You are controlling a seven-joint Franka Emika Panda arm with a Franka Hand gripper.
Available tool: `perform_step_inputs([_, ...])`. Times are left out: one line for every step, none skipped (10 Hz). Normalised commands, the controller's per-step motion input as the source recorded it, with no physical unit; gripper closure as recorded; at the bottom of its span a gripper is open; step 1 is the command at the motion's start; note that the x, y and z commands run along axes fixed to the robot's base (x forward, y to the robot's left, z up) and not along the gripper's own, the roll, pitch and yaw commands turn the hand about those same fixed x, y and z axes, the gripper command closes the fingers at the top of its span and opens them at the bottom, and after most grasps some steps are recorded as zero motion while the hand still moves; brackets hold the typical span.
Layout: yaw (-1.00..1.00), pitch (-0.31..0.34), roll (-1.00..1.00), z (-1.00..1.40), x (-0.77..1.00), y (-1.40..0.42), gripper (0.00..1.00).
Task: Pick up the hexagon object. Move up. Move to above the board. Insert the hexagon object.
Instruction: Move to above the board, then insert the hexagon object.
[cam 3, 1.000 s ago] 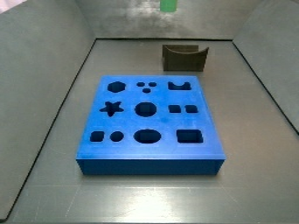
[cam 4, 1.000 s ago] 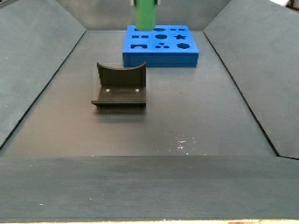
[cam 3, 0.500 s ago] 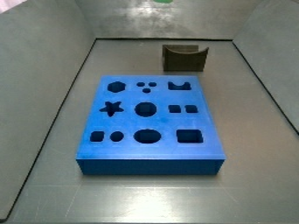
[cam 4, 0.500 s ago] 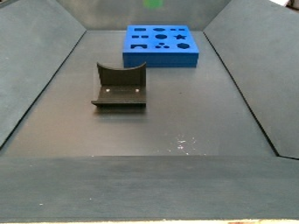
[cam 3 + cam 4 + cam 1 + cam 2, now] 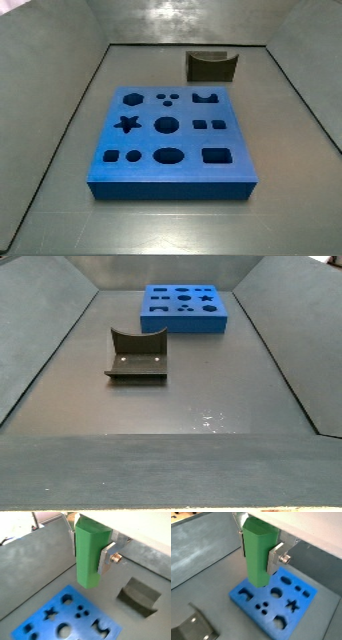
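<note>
In both side views the grey floor carries just two things, and neither the gripper nor the green piece shows there. In a side view the board lies in the middle, a thick blue block, and the dark olive U-shaped block stands apart from it at about one o'clock, near the back wall. In a side view from the opposite end the U-shaped block sits nearer the camera and the board lies beyond it at about one o'clock. The board's top face has thirteen dark cut-outs, among them one hexagon at a corner, one star and several circles and squares; nothing stands in any of them. In both wrist views the gripper hangs well above the floor, its jaws closed on the hexagon object, one bright green prism held upright between the silver fingers. Below its free lower end the board shows in a wrist view, with the U-shaped block off to one side; the prism is clear of the board.
</note>
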Motion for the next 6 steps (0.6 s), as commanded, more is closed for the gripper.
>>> perform_step_inputs([0.01,0.127,0.06,0.40,-0.13,-1.00,1.00])
perform_step_inputs([0.01,0.148,0.10,0.32,-0.05,-0.80,1.00])
perform_step_inputs([0.00,0.163,0.09,0.26,-0.01,-0.63,1.00])
perform_step_inputs([0.02,0.170,0.10,0.15,0.05,-0.37,1.00])
perform_step_inputs([0.02,0.167,0.10,0.08,0.08,-0.20,1.00])
perform_step_inputs([0.05,-0.314,-0.03,-0.01,-0.17,0.00,1.00])
